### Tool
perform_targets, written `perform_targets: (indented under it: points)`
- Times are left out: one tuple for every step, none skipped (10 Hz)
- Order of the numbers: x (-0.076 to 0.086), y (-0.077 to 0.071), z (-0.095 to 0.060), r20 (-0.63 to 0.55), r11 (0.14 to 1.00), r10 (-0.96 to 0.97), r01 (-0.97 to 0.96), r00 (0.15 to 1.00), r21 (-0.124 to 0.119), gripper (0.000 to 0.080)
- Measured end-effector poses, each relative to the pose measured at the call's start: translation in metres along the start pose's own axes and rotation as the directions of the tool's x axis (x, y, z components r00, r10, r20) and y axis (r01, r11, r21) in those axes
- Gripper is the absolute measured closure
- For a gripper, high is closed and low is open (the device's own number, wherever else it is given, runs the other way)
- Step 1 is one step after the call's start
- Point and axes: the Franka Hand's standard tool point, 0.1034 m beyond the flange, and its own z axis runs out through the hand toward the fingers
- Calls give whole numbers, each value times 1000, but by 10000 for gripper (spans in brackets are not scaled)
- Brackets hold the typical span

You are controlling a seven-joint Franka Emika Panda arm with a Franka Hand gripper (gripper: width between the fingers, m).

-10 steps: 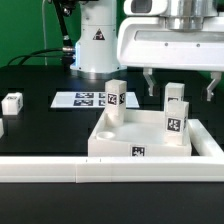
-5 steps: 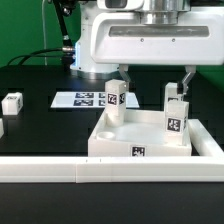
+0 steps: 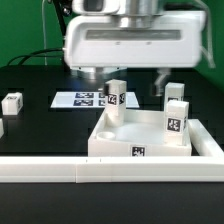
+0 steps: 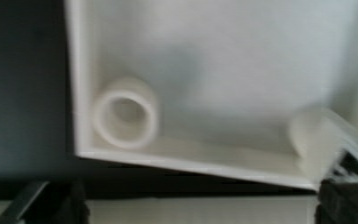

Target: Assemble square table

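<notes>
The white square tabletop (image 3: 140,140) lies upside down at the middle, with a tag on its front side. Three white tagged legs stand upright in its corner sockets: one at the back left (image 3: 116,98), one at the back right (image 3: 176,95) and one at the front right (image 3: 176,120). A loose leg (image 3: 12,102) lies at the exterior view's left. My gripper (image 3: 134,78) hangs open and empty above the tabletop's front part. In the wrist view my gripper (image 4: 197,205) is above the tabletop's inner face (image 4: 211,70), near an empty round socket (image 4: 126,115).
The marker board (image 3: 80,99) lies behind the tabletop on the exterior view's left. The long white L-shaped border wall (image 3: 60,170) runs along the front and up the right side. Another small white piece (image 3: 2,127) shows at the left edge.
My gripper has moved toward the exterior view's left, staying above the tabletop and open. The legs and tabletop have not moved.
</notes>
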Motion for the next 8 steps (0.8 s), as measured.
perform_targets:
  points:
    - [-3, 23, 0, 4, 1000, -9, 9, 1000, -6, 150]
    - [-2, 42, -2, 4, 1000, -21, 21, 1000, -10, 150]
    - [-4, 56, -2, 6, 1000, -17, 17, 1000, -14, 150]
    - [-4, 58, -1, 7, 1000, -14, 14, 1000, -14, 150]
    - [-5, 65, -1, 8, 1000, -21, 21, 1000, -17, 150]
    - [-6, 75, 0, 9, 1000, -9, 9, 1000, -20, 150]
    - [-7, 81, 0, 9, 1000, 0, 1, 1000, -22, 150]
    - [-7, 86, 0, 10, 1000, 0, 0, 1000, -23, 150]
